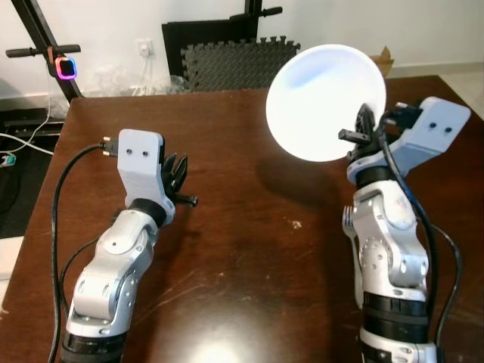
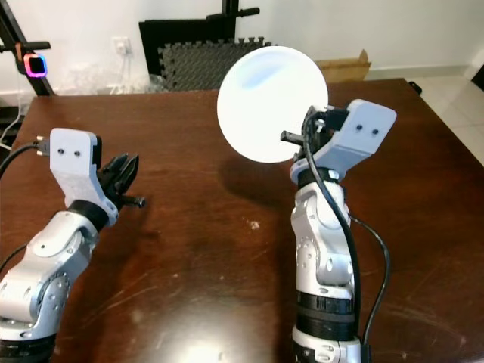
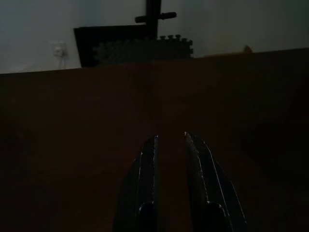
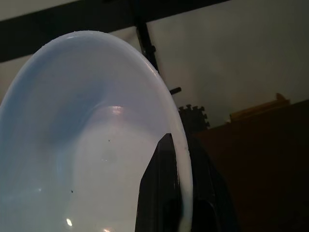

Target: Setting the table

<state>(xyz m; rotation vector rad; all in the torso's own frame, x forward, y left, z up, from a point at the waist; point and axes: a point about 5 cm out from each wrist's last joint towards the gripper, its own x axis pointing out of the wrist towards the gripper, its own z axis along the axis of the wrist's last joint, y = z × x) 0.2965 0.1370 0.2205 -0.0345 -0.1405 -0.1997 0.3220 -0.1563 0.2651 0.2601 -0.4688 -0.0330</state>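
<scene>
The right gripper (image 4: 179,159) holds a white plate (image 1: 325,102) up in the air above the far right part of the dark wooden worktop (image 1: 242,249). Its jaws are clenched on the plate's rim, one finger (image 4: 161,183) on the inner face and the other behind the rim. The plate stands nearly on edge, its hollow face turned toward the head camera, and casts a shadow on the wood below it. In the head views the plate's lower right edge is hidden behind the gripper's black parts and grey wrist housing, and in the right wrist view the plate is cut off at the frame's edges.

The left gripper (image 3: 171,137) hovers low over the left side of the worktop, well apart from the plate. Its jaws are released, with a narrow gap between the two fingers and nothing in it. The left wrist view is very dark; but the fingers, the wood and the wall with the things before it can be made out.

Beyond the worktop's far edge, foam mats (image 1: 234,60) lean against the wall beside a dark panel (image 1: 178,45). A black stand (image 1: 45,45) with a small glowing device (image 1: 67,68) is at far left, cut off by the frame.
</scene>
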